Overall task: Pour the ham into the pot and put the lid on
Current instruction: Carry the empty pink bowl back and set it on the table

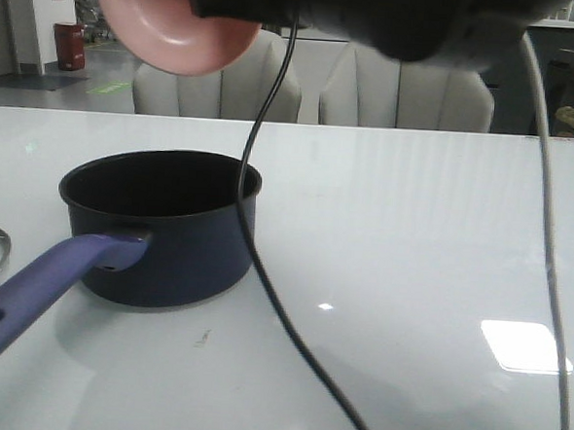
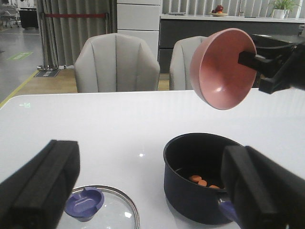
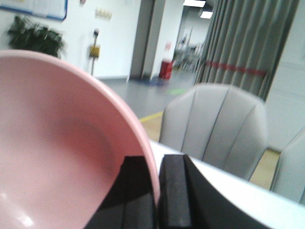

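Holding the pink bowl [image 2: 222,69] by its rim, your right gripper [image 3: 155,191] hangs high above the table [image 1: 413,232]; its two black pads pinch the rim between them, one inside the bowl and one outside. In the front view the bowl sits at 11 o'clock, tipped steeply on its side, and its hollow looks bare. The pot [image 1: 169,232] stands upright on the table at 9 o'clock in that view, below the bowl, with its purple handle [image 1: 39,288] running out toward 7 o'clock. In the left wrist view the ham [image 2: 202,181] lies as a few orange slices on the pot's black floor. The lid [image 2: 102,210] rests flat on the table just beside the pot, knob [image 2: 85,202] up and apart from the pot's wall; only an arc of its steel rim shows at 8 o'clock in the front view. Your left gripper [image 2: 152,191] has its fingers [image 2: 40,186] spread wide with nothing between them, above the lid and the pot. Two cables [image 1: 265,262] hang from the right arm, crossing in front of the pot and the table.
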Controlling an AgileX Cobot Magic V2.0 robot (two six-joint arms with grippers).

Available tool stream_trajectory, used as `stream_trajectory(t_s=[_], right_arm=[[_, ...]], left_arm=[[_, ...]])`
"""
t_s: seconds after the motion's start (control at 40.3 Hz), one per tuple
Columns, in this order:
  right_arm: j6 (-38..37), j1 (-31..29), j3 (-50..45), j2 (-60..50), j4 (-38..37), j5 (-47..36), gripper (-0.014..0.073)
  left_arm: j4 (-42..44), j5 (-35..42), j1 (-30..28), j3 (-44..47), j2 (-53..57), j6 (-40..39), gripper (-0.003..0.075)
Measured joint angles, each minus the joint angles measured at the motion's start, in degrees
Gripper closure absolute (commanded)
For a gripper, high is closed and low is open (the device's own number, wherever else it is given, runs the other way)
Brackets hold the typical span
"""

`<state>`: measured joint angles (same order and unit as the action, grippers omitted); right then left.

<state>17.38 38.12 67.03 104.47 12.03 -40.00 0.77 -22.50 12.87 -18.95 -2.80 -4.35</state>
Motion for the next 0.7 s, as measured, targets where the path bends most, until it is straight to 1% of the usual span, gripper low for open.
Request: stream_trajectory(t_s=[0.149, 0.199, 0.273, 0.397, 0.522, 0.621, 0.696], right_arm=[[-0.24, -0.76, 0.00, -8.47, 2.80, 19.50, 0.0446], [-0.34, -1.79, 0.00, -11.48, 3.97, 26.59, 0.0446], [-0.34, -4.25, 0.00, -14.86, 5.67, 34.73, 0.0446], [-0.34, -10.61, 0.00, -18.85, 7.18, 47.01, 0.0456], [-0.34, -17.18, 0.00, -19.69, 7.26, 58.48, 0.0456], [-1.51, -22.43, -0.23, -19.17, 7.26, 65.32, 0.0456], [-3.92, -26.10, -0.23, -18.25, 7.26, 68.86, 0.0456]], left_arm=[[0.00, 0.00, 0.00, 0.00, 0.00, 0.00, 0.0083], [0.00, 0.00, 0.00, 0.00, 0.00, 0.00, 0.0083], [0.00, 0.00, 0.00, 0.00, 0.00, 0.00, 0.0083], [0.00, 0.00, 0.00, 0.00, 0.00, 0.00, 0.0083], [0.00, 0.00, 0.00, 0.00, 0.00, 0.00, 0.0083], [0.00, 0.00, 0.00, 0.00, 0.00, 0.00, 0.0083], [0.00, 0.00, 0.00, 0.00, 0.00, 0.00, 0.0083]])
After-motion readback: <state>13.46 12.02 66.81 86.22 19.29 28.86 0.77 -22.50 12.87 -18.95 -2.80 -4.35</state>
